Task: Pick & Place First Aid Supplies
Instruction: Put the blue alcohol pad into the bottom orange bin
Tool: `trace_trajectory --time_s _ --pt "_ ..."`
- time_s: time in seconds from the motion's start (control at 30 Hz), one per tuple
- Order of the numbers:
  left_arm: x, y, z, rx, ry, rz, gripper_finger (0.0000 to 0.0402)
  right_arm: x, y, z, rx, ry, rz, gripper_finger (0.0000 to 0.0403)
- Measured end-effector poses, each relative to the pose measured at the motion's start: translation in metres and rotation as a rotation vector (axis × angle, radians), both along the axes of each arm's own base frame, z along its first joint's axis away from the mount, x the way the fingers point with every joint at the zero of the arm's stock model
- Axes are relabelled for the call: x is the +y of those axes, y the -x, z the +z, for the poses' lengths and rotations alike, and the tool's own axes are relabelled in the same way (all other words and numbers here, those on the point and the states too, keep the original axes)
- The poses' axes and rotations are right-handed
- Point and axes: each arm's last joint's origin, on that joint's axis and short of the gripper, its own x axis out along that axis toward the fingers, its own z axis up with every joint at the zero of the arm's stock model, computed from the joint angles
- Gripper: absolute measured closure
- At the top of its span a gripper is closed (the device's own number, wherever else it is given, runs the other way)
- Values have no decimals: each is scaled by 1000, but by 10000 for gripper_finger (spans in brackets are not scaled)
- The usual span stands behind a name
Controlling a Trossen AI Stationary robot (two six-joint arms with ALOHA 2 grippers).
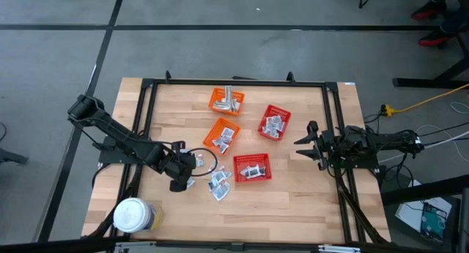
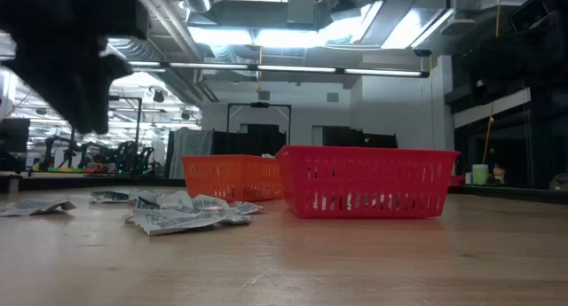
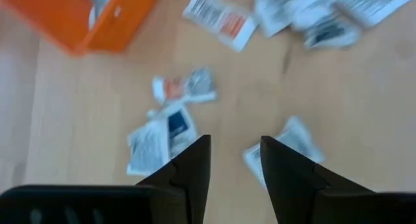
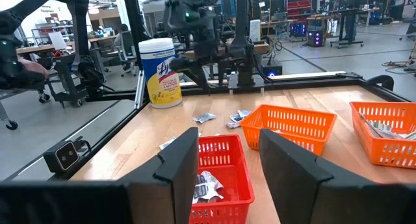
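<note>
Landmark: the red basket (image 1: pixel 251 167) at the near middle of the wooden surface (image 1: pixel 293 202); each place below is told from it.
Loose packets: a small heap of flat silvery packets (image 1: pixel 218 183) lies on the surface just left of the red basket, a bit nearer the front edge. In the low view the same packets (image 2: pixel 182 213) lie flat on the wood.
Left end effector: the left end effector (image 1: pixel 185 174) hangs over the surface left of the red basket, right beside the loose packets. Its fingers (image 3: pixel 195 165) are a little apart with bare wood showing between them. It holds nothing.
Jar: a round jar with a white lid (image 1: pixel 133 215) stands far left of the red basket, near the front corner.
Right end effector: the right end effector (image 1: pixel 302 145) waits to the right of the red basket, well apart from it. Its fingers (image 4: pixel 179 160) stand apart and hold nothing.
Orange basket: an orange basket (image 1: pixel 222 135) sits just behind the red basket, to the left, with packets inside.
Second red basket: it (image 1: pixel 274 122) sits behind the red basket, to the right, with packets inside.
Far orange basket: it (image 1: pixel 226 100) sits farthest back.
</note>
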Motion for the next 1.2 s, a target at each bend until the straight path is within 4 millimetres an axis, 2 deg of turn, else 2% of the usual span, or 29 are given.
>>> trace_trajectory --time_s 0.2,0.4,0.73,0.9,1.2 --pt "7 11 -20 41 -64 36 275 0 0 0 0 0 -1 240" --pt "12 14 -28 22 -186 -4 275 0 0 0 0 0 0 240" --pt "24 12 -48 -2 -178 -49 275 0 0 0 0 0 0 240" --pt "31 15 -54 36 -176 -49 275 0 0 0 0 0 0 240" --pt "36 9 -53 21 -210 -130 274 0 0 0 -1 0 0 240"
